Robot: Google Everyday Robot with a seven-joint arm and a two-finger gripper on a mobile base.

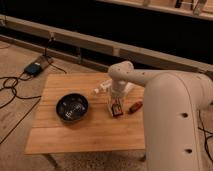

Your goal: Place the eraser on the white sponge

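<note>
On the wooden table (pixel 75 135) my gripper (pixel 116 102) hangs from the white arm, pointing down at the table's right middle. Right beneath it is the eraser (pixel 117 109), a small black block with orange-red marks. The eraser lies on top of the white sponge (pixel 111 106), whose pale edge shows on its left side. Whether the gripper still touches the eraser I cannot tell.
A dark round bowl (pixel 72 107) sits left of centre on the table. A reddish-brown oblong thing (pixel 134 107) lies just right of the eraser. Another white block (pixel 105 86) and tiny white pieces (pixel 96 91) lie behind the gripper. Cables and a blue box (pixel 34 68) are on the floor at left.
</note>
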